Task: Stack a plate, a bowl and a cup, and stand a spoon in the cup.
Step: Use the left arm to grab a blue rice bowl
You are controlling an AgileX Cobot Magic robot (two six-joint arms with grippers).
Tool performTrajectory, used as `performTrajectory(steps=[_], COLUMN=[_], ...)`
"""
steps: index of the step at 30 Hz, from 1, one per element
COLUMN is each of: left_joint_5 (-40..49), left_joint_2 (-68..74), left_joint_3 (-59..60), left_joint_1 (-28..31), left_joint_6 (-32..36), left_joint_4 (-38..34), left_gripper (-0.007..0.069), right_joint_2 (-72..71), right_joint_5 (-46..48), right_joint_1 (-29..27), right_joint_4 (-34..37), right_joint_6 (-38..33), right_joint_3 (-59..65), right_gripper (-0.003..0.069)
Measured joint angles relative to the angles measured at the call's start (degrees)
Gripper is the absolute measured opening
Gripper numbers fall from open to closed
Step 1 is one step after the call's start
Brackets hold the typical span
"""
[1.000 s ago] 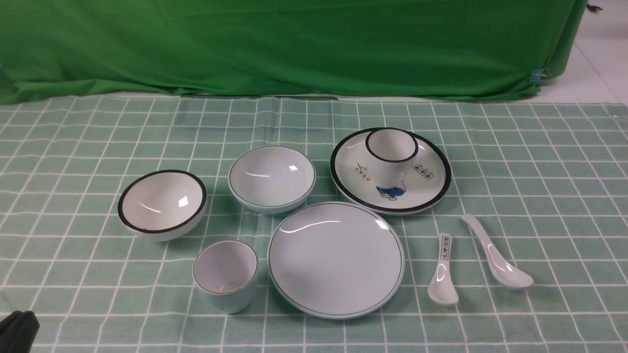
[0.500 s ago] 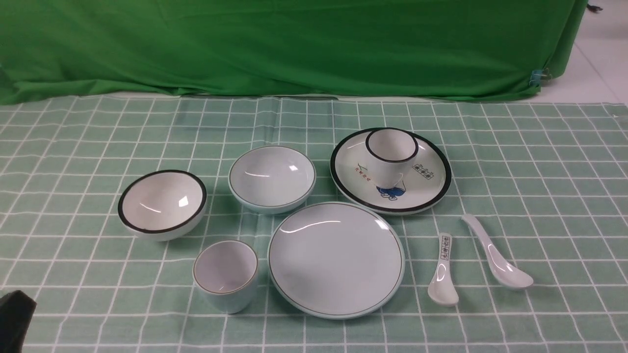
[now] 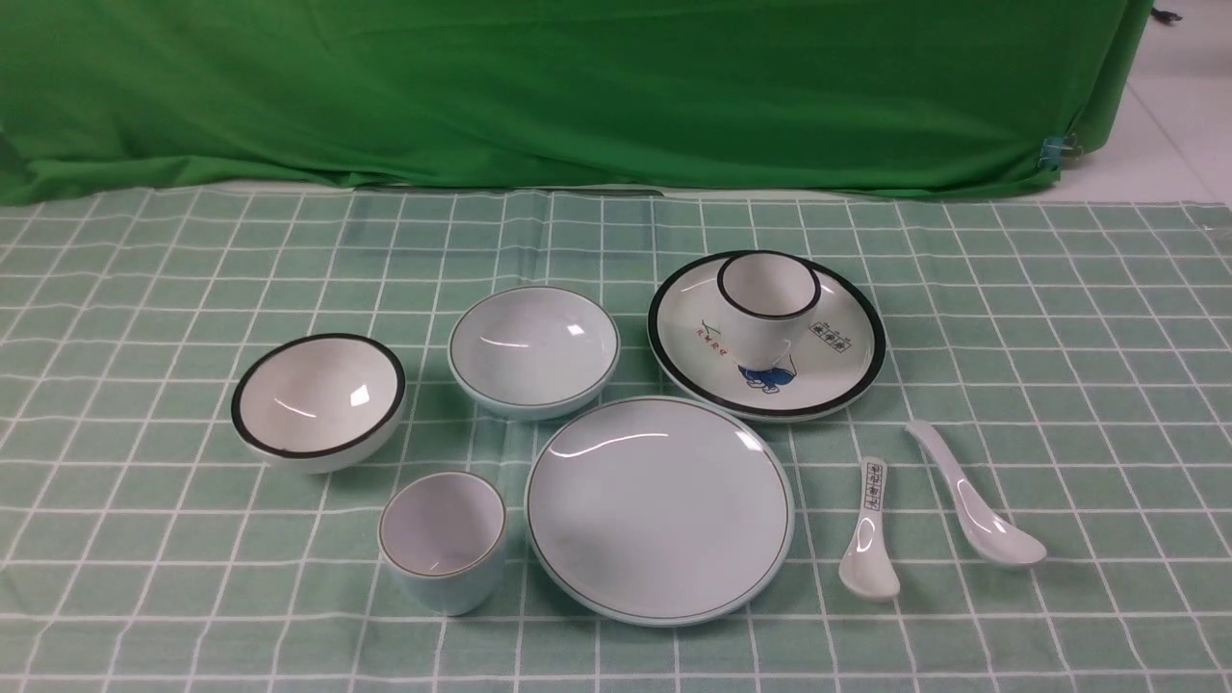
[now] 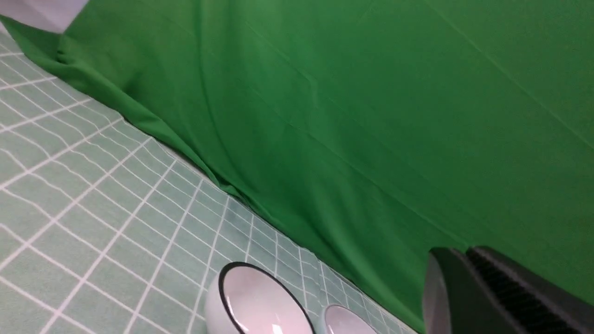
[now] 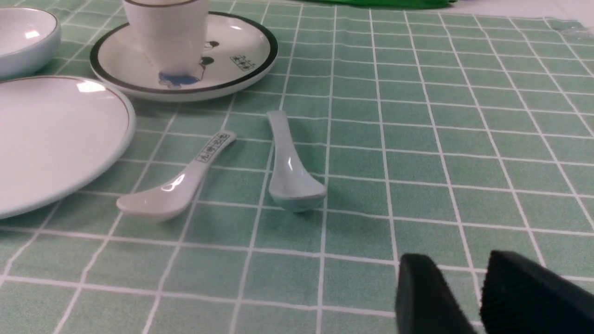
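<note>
Nothing is stacked yet: the round pale blue-green bowl (image 3: 534, 351) sits on the table (image 3: 1059, 318) just behind the large pale blue-green plate (image 3: 659, 510), left of centre, so the left end effector (image 4: 464, 283) seems nearer; it is shut, empty. The right end effector (image 5: 482, 297) is pressed nearly together, empty

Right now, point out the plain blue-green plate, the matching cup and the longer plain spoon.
plate (image 3: 659, 510): front view, bare centre.
cup (image 3: 443, 539): front view, inside floor.
spoon (image 3: 967, 502): front view, handle-bowl junction.
</note>
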Motion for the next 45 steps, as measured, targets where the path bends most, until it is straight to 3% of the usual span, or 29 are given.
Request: performTrajectory(steps=[4,9,12,18,21,28,30,32,36,41,45], left_joint_5=[9.5,25.47,36.87,41.7,44.32,52.8,52.93,53.32,59.67,62.04,62.23], left_joint_2=[4.42,19.2,31.78,46.3,53.84,67.24,70.23,75.65,87.38,98.5,104.62], left_joint_3=[-10.57,-23.99,-33.47,-42.81,-47.15,-56.74,-58.7,-62.65,-72.94,-82.35,-85.73], left_joint_1=[0.0,-2.18,-9.26,-23.72,-27.69,-28.06,-28.06,-28.06,-27.29,-24.76,-23.14], left_joint_6=[5.57,21.86,26.12,27.03,27.1,30.19,31.82,35.7,43.28,49.39,56.75], left_joint_4=[2.1,2.64,3.83,12.03,15.46,18.76,19.59,20.27,20.88,24.02,25.79], left_gripper=[0.0013,0.0013,0.0013,0.0013,0.0013,0.0013,0.0013,0.0013,0.0013,0.0015,0.0062], right_joint_2=[0.0,0.0,0.0,0.0,0.0,0.0,0.0,0.44,5.69,13.63,17.73], right_joint_5=[0.0,0.0,0.0,-0.29,-4.63,-13.63,-13.25,-7.19,5.48,16.46,18.83], right_joint_1=[0.0,0.0,0.0,0.0,0.0,0.0,0.11,1.37,7.74,15.59,20.06], right_joint_4=[0.0,0.0,0.0,0.14,3.25,4.42,4.53,4.53,4.72,4.17,2.57], right_joint_6=[0.0,0.0,0.0,0.36,9.39,24.39,27.19,28.71,21.64,9.4,6.48], right_joint_3=[0.0,0.0,0.0,0.0,0.0,0.0,0.0,-2.41,-13.64,-26.1,-29.76], right_gripper=[0.0242,0.0242,0.0242,0.0242,0.0242,0.0242,0.023,0.0186,0.0108,0.0095,0.0095])
